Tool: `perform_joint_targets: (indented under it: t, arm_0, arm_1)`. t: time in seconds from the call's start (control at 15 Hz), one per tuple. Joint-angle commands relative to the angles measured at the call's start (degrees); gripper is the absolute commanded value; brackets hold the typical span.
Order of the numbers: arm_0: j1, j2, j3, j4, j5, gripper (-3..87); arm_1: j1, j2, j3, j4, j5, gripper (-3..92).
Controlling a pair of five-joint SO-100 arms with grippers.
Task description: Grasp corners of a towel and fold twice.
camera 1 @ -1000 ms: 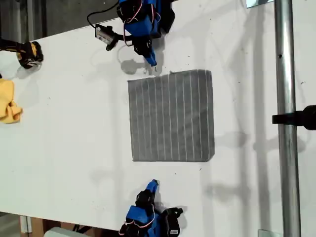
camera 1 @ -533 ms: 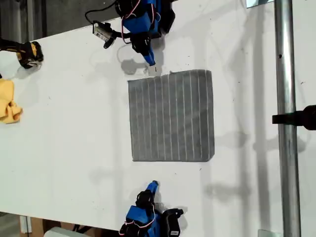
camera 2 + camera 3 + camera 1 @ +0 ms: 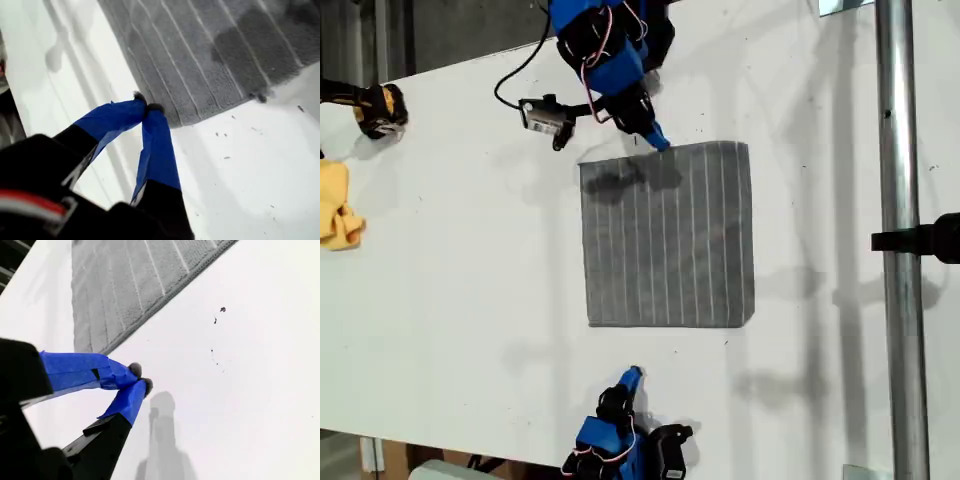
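The grey striped towel [image 3: 667,235] lies flat and unfolded on the white table [image 3: 470,280]. In the exterior view my first gripper [image 3: 658,143] hangs shut over the towel's top edge and throws a dark shadow on the cloth. The first wrist view shows the same gripper [image 3: 146,107] with nothing between its blue fingertips, raised above the towel [image 3: 200,50] close to a corner [image 3: 182,121]. My second gripper [image 3: 632,374] is shut too, below the towel's bottom edge in the exterior view. In its own view this gripper [image 3: 140,380] is over bare table, apart from the towel [image 3: 125,285].
A small yellow cloth [image 3: 335,205] and a yellow-black object [image 3: 380,108] lie at the exterior view's left edge. A metal pole [image 3: 900,300] with a black clamp [image 3: 930,238] runs down the exterior view's right side. The table's far edge slants across the exterior view's upper left.
My first gripper has swung to the exterior view's right and down, from bare table above the towel to over its top edge. The second arm has not moved.
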Motion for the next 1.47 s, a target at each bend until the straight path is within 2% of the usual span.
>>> perform_joint_targets:
  t: [0.0,0.2,0.4,0.6,0.8,1.0,1.27,1.4]
  arm_0:
    - [0.7,0.0,0.2,-0.6,0.7,-1.2]
    - [0.5,0.0,0.2,-0.6,1.5,-1.2]
    - [0.4,0.0,0.2,-0.6,1.9,-1.2]
    - [0.7,0.0,0.2,-0.6,1.8,-1.2]
    - [1.0,0.0,0.2,-0.6,1.6,-1.2]
    - [1.4,0.0,0.2,-0.6,1.6,-1.2]
    - [2.0,0.0,0.2,-0.6,1.5,-1.2]
    - [2.0,0.0,0.2,-0.6,1.6,-1.2]
  arm_1:
    - [-8.8,-10.1,-8.1,-1.1,-0.5,-0.2]
    - [-20.1,-20.1,-17.1,-2.1,-0.3,-0.2]
    - [-25.0,-30.2,-26.5,1.5,2.0,-0.2]
    - [-23.7,-37.2,-31.3,6.1,6.5,0.0]
    - [-21.5,-38.8,-31.8,10.4,12.7,4.6]
    - [-20.6,-38.6,-32.4,10.9,15.0,18.3]
    - [-22.1,-40.3,-33.5,7.6,16.0,29.1]
    - [-22.1,-40.9,-29.5,4.6,16.5,30.1]
